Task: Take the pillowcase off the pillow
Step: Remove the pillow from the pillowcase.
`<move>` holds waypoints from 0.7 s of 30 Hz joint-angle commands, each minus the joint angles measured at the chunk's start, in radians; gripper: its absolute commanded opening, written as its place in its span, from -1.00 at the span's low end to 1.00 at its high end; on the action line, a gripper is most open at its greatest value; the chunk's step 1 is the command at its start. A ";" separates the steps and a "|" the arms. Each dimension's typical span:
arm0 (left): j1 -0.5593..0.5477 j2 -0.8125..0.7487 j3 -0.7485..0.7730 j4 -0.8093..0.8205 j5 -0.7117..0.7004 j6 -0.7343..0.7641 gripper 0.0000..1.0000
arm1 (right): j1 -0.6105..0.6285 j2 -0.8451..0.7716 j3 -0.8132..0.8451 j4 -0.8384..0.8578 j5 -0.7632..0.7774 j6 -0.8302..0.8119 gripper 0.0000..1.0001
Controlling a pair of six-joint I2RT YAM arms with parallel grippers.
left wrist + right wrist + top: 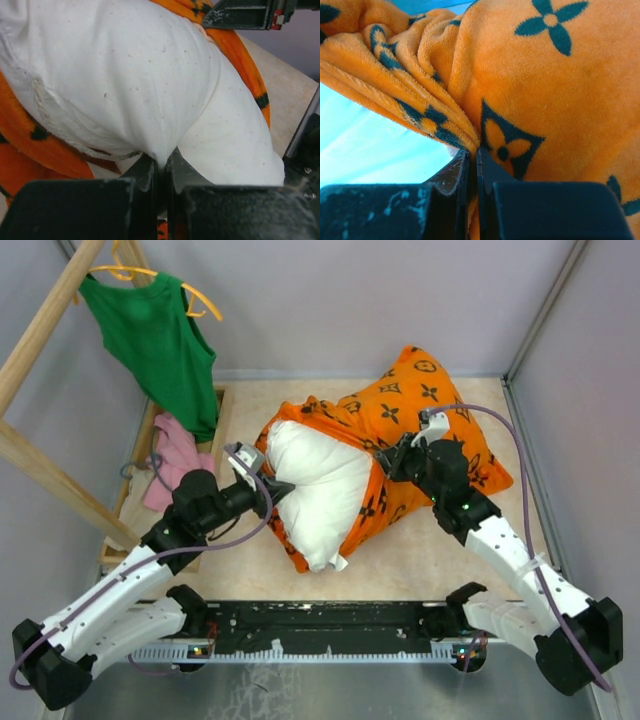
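- Top external view: nearest to us, in front of the pillow point(310, 490), the two arms start at the near edge of the tabletop point(420, 560).
- The left arm point(130, 585) reaches up to the left side of the pillow. The left jaws are closed tight on a pinch of the pillow's white cloth. The left wrist view shows that white fold squeezed between them.
- The right arm point(510, 550) reaches in to the right side of the pillow. The right jaws are closed tight on a fold of the pillowcase point(420, 405). The right wrist view shows the orange fold caught between them.
- The pillow lies in the middle of the tabletop, between the two arms. Its near left part is bare and white and sticks out of the pillowcase. A small white tag point(338, 562) shows at its near corner.
- The pillowcase is orange and fuzzy, with black flowers and stars. It is bunched up over the far and right part of the pillow. A thin orange edge also peeks out along the pillow's left side.
- Left of the pillow, a pink cloth point(180, 460) lies in a heap.
- Farther back and left of the pillow, a green tank top point(160, 340) hangs on a yellow hanger point(200, 300) from a wooden frame point(45, 325).
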 commanded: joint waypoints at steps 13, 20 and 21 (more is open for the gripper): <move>0.021 0.063 0.155 0.151 0.194 0.140 -1.00 | -0.030 0.078 0.023 0.007 -0.042 0.013 -0.95; 0.194 0.383 0.337 0.190 -0.104 0.105 -1.00 | -0.029 0.113 0.054 0.063 -0.138 0.055 -0.88; 0.214 0.437 0.355 0.238 -0.085 0.095 -1.00 | -0.030 0.123 0.061 0.074 -0.148 0.064 -0.90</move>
